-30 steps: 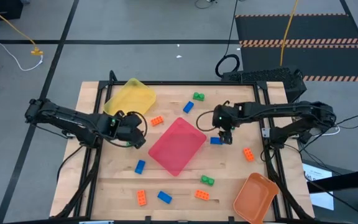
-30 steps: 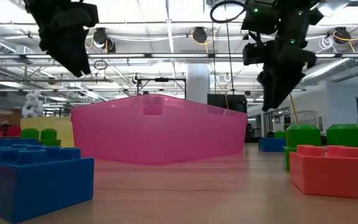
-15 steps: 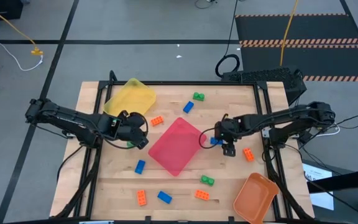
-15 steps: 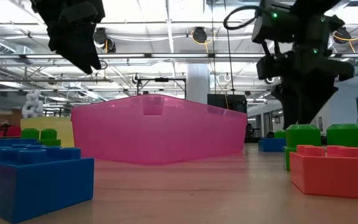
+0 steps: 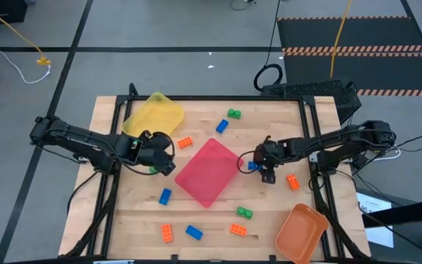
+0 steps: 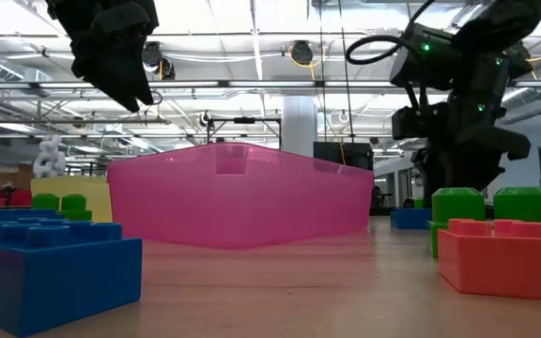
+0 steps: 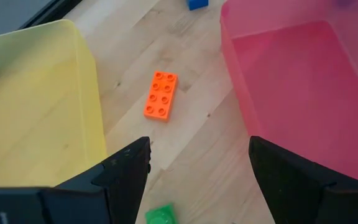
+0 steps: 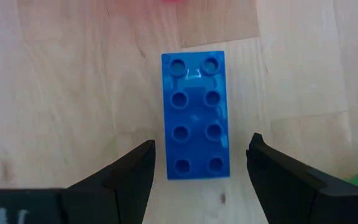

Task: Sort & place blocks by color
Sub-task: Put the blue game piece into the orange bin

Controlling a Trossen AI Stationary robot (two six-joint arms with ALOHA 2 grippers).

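Observation:
My right gripper is open and low over the table, right of the pink-red tray. Its fingers stand on either side of a blue brick, at one end of it, with a gap on both sides. The brick lies flat, studs up, and also shows in the high view. My left gripper is open and empty, raised between the yellow tray and the pink-red tray. An orange brick lies ahead of it and a green brick below it.
More bricks lie loose on the table: blue and green at the far side, orange near my right gripper, and several along the near side, such as blue. An orange tray stands at the near right corner.
My right gripper has gone toward the table's near edge and down, from beside the pink-red tray's far right corner to low over the blue brick, and stays open. My left gripper has shifted a little toward the pink-red tray.

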